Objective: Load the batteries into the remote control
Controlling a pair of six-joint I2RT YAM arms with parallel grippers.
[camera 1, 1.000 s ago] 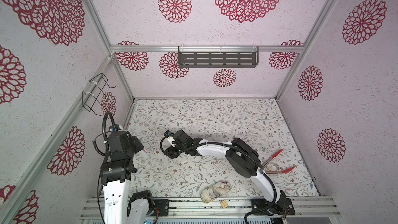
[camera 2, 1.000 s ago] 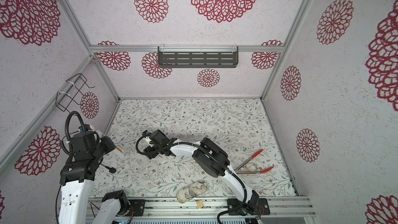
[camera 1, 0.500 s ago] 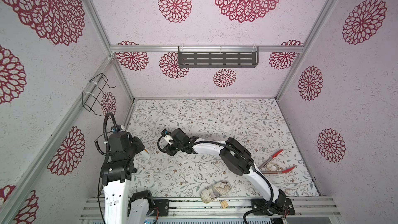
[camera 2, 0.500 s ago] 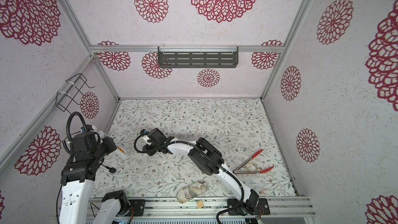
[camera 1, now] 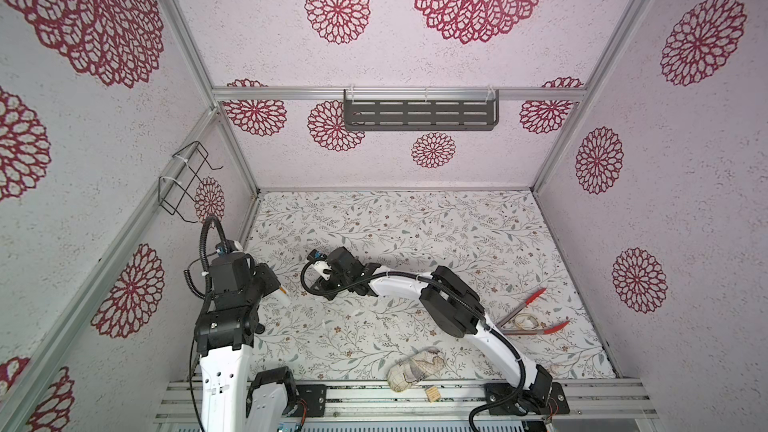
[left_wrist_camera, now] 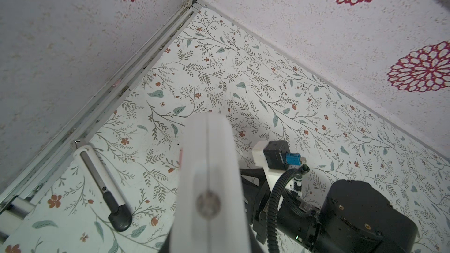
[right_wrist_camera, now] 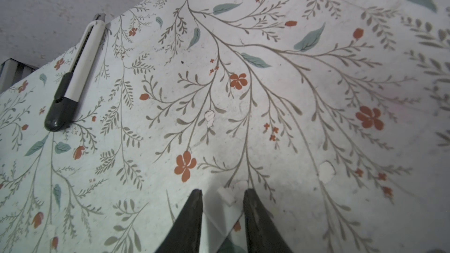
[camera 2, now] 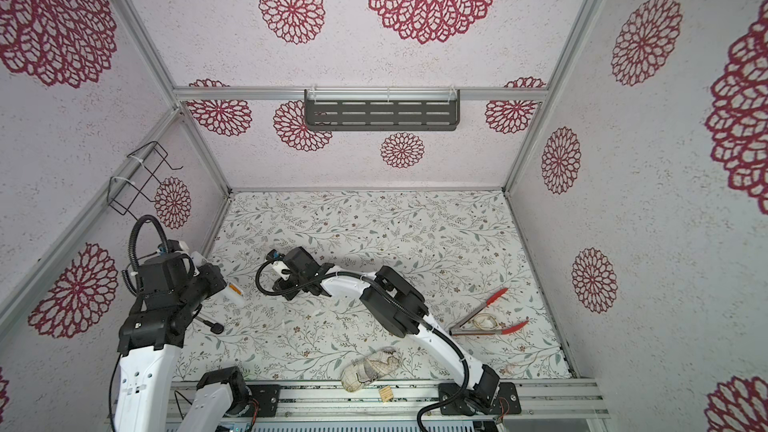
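We see red-tipped tongs [camera 1: 520,308] lying near the table's [camera 1: 415,222] right edge, a patterned cloth bundle [camera 1: 415,367] at its front, and a white utility knife [right_wrist_camera: 78,69].

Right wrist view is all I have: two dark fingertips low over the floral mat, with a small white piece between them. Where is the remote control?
Observer: The left tool holds the remote control, raised above the mat by the left wall.
Operator: Any battery in it?
Observer: In both top views an orange patch shows at its free end. It may be a battery, but I cannot tell.
Operator: Anything on my right?
Observer: Red-tipped tongs lie on the right side of the mat.
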